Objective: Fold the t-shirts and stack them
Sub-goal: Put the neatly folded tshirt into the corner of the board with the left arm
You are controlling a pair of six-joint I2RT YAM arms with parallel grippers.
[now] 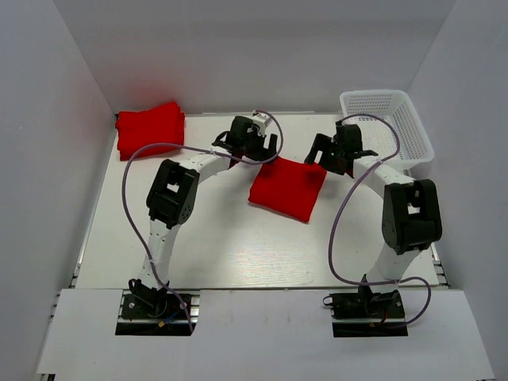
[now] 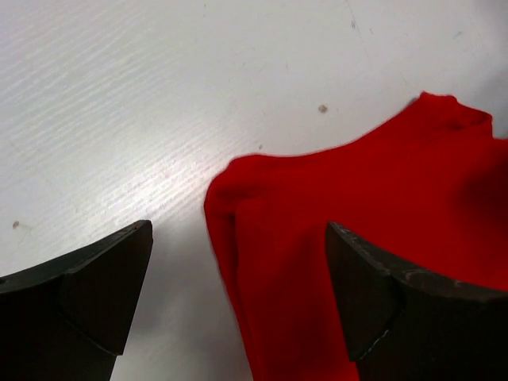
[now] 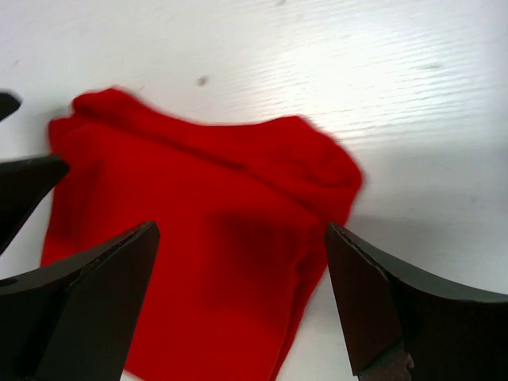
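A folded red t-shirt [image 1: 287, 187] lies in the middle of the table. A stack of folded red t-shirts [image 1: 150, 128] sits at the back left corner. My left gripper [image 1: 252, 148] is open and empty above the middle shirt's far left corner; that corner shows between its fingers in the left wrist view [image 2: 317, 238]. My right gripper [image 1: 327, 155] is open and empty above the far right corner, with the shirt below in the right wrist view [image 3: 214, 254]. Neither gripper holds cloth.
A white plastic mesh basket [image 1: 389, 127] stands at the back right, close behind my right arm. White walls enclose the table on three sides. Both arms' cables loop over the table's sides.
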